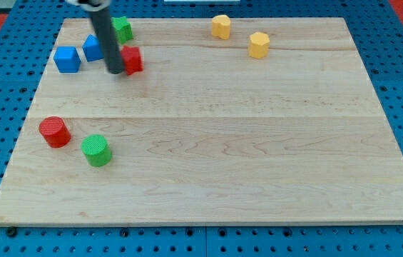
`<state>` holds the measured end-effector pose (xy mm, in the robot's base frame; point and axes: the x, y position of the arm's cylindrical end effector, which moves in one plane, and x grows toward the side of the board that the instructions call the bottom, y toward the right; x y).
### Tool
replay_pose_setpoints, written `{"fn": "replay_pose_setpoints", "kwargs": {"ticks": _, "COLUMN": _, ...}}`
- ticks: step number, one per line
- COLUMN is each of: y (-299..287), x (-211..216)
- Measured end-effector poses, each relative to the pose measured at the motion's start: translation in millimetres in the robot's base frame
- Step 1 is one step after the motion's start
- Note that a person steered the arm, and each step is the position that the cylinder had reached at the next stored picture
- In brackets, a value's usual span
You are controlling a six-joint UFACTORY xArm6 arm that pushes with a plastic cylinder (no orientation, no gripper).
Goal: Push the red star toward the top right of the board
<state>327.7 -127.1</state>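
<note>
The red star lies near the view's top left of the wooden board. My tip sits right against the star's left side, and the dark rod rises from it toward the view's top. A blue block is just left of the rod, partly hidden by it. A green block is behind the rod, above the star.
A blue cube lies at the far left. A red cylinder and a green cylinder sit at the lower left. Two yellow blocks lie at the top, right of centre.
</note>
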Motion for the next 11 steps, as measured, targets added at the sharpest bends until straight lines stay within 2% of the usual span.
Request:
{"fn": "replay_pose_setpoints", "kwargs": {"ticks": 1, "y": 71, "x": -31}}
{"fn": "replay_pose_setpoints", "kwargs": {"ticks": 4, "y": -9, "x": -67}}
{"fn": "replay_pose_setpoints", "kwargs": {"ticks": 7, "y": 184, "x": -75}}
{"fn": "replay_pose_setpoints", "kwargs": {"ticks": 8, "y": 193, "x": -70}}
{"fn": "replay_pose_setpoints", "kwargs": {"ticks": 9, "y": 227, "x": -67}}
{"fn": "replay_pose_setpoints", "kwargs": {"ticks": 11, "y": 245, "x": -51}}
